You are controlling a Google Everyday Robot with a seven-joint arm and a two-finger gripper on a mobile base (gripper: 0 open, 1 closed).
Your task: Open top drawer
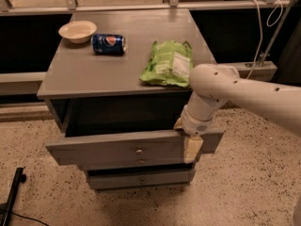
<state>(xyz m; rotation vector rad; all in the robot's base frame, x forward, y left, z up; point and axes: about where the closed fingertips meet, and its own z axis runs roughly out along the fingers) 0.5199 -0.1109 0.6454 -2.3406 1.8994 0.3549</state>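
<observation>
The top drawer (103, 150) is a grey wooden drawer with a wide flat front and a small round knob (138, 151). It stands partly pulled out of the grey cabinet (89, 72), with a dark gap behind its front. My gripper (192, 147) sits over the top edge of the drawer front near its right end, at the end of the white arm (225, 91) that reaches in from the right. The drawer's inside is dark and hidden.
A narrower grey drawer front (141, 178) sits below. On the cabinet top lie a cream bowl (77, 31), a blue soda can (109, 44) and a green chip bag (168, 62). A black stand (11, 197) is on the speckled floor at left. Cables (259, 27) hang at right.
</observation>
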